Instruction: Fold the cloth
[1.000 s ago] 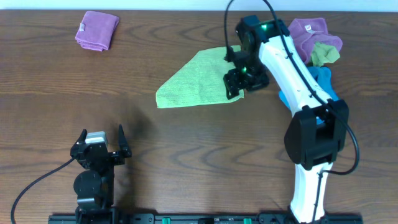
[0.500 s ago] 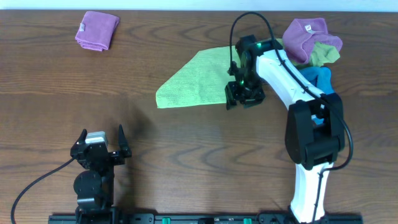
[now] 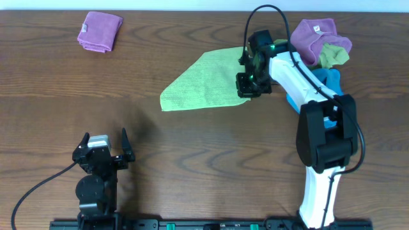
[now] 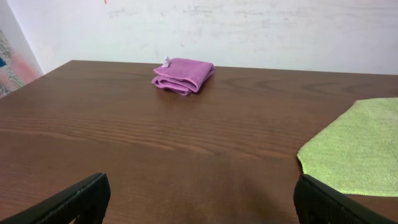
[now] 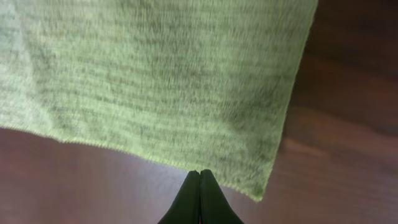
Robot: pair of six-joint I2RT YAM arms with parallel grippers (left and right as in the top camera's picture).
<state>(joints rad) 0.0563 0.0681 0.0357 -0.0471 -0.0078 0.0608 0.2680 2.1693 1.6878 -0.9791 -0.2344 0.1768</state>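
Observation:
The cloth (image 3: 203, 83) lies spread flat on the brown table, a lime-green sheet right of centre; it also shows in the left wrist view (image 4: 360, 146) and fills the top of the right wrist view (image 5: 155, 81). My right gripper (image 3: 245, 91) stands at its lower right corner. Its jaws are shut, tips (image 5: 200, 173) pinched together right on the cloth's hem near that corner. My left gripper (image 3: 104, 142) is held raised at the front left, far from the cloth. In its own view it (image 4: 201, 205) is wide open with bare table between the fingers.
A folded purple cloth (image 3: 99, 30) sits at the back left (image 4: 183, 74). At the back right, beside my right arm, lies a pile: a purple cloth (image 3: 316, 35), an olive-green one (image 3: 333, 55) and a bright blue one (image 3: 331, 80).
The right gripper came down at the cloth's lower right corner, and its jaws closed there. The cloth's outline looks unchanged. The left arm stayed still.

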